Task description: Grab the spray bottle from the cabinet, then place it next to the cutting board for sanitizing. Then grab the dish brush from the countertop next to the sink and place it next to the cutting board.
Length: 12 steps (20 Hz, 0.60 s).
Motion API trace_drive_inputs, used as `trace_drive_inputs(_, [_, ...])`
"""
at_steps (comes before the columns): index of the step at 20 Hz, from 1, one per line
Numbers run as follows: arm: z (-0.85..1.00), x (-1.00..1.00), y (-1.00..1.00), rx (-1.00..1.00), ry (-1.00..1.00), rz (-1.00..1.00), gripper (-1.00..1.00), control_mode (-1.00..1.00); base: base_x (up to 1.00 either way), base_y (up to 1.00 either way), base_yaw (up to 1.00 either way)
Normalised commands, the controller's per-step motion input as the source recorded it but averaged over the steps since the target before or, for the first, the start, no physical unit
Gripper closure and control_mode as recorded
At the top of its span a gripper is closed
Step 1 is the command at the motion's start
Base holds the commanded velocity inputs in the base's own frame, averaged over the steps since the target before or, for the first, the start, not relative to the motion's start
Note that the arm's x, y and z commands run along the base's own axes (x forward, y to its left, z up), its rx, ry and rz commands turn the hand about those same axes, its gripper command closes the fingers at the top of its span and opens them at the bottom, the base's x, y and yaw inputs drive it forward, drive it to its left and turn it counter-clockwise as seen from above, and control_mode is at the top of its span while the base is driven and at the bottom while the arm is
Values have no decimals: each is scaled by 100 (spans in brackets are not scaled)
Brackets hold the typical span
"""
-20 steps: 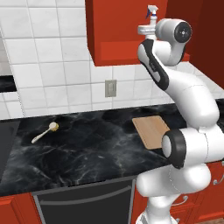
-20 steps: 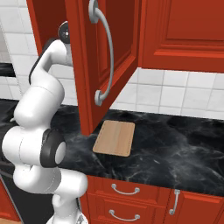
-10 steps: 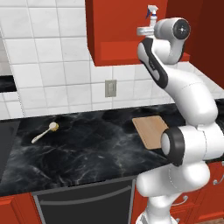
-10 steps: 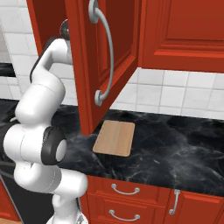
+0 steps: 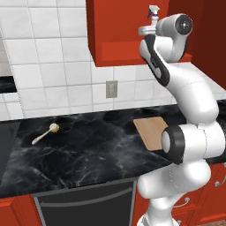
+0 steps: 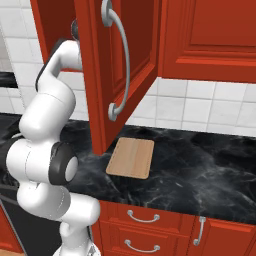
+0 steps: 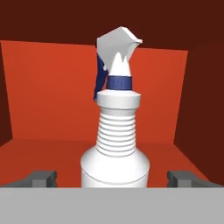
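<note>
- Spray bottle (image 7: 115, 144) upright on the cabinet (image 5: 119, 39) shelf floor, roughly mid-shelf, trigger head topmost; bluish tip also peeking above the wrist in the left base view.
- Pincer (image 7: 113, 177) spread wide, one dark tip off each side of the bottle body, clear gaps both sides; nothing gripped yet.
- Step in hand, by judgement: closing on the bottle inside the recess.
- Best done by easing a little deeper so the tips flank the smooth lower body rather than the ribbed neck; keeping the bottle centred between tips before closing; squeezing evenly so as not to topple it against the back wall.
- Afterwards lifting just off the shelf floor, then backing straight out, minding the open red door (image 6: 117, 70) close by.
- Cutting board (image 6: 131, 157) flat on the worktop (image 5: 97, 145), below that door; free space beside it for setting down.
- Dish brush (image 5: 45, 133) towards the worktop's left end, well apart from the board; untouched.
</note>
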Motion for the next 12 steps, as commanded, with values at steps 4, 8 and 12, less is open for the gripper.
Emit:
trace_drive_inputs(4, [-14, 0, 0, 0, 3, 1, -100, -100, 0, 0, 0])
trace_drive_inputs(8, [-23, 12, 0, 0, 2, 1, -100, -100, 0, 0, 0])
trace_drive_inputs(12, [-17, 12, -10, 0, 0, 1, -100, -100, 0, 0, 0])
